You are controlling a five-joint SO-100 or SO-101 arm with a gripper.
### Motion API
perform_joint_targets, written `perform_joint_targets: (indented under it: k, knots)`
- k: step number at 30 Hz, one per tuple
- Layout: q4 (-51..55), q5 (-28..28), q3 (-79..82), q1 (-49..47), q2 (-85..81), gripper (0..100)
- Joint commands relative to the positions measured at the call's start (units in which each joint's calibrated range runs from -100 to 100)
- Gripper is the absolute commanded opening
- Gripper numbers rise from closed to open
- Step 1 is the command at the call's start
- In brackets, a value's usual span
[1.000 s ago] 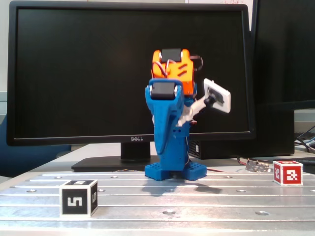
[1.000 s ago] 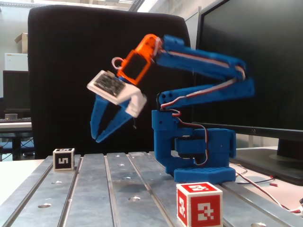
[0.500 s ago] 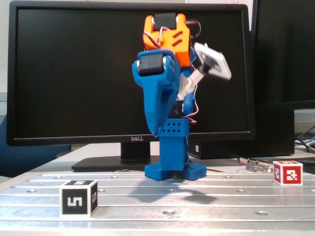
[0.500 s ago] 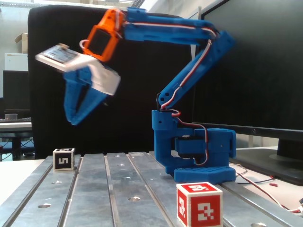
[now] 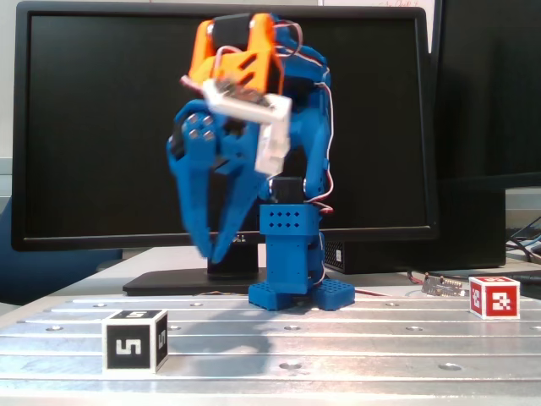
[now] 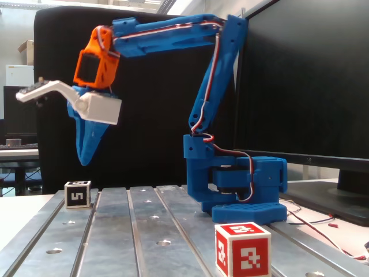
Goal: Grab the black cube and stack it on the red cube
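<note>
In both fixed views the blue arm holds its gripper (image 5: 210, 247) (image 6: 86, 158) in the air, tips pointing down, above and apart from the black cube (image 5: 134, 341) (image 6: 77, 194); its jaws are shut with nothing between them. The black cube sits on the ribbed metal counter (image 5: 338, 347) (image 6: 144, 231), lower left in both views. The red cube (image 5: 494, 297) (image 6: 243, 249) rests well apart from it, at the right edge in one view and bottom centre in the other.
</note>
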Motion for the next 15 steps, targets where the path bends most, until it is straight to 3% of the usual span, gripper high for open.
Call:
perform_joint_targets:
  k: [1, 6, 15]
  knots:
    - [3.3, -0.8, -7.1, 1.9, 3.0, 1]
    - [12.6, -6.6, -17.9, 4.6, 10.0, 1]
    - [19.5, -9.2, -32.4, 5.2, 21.6, 1]
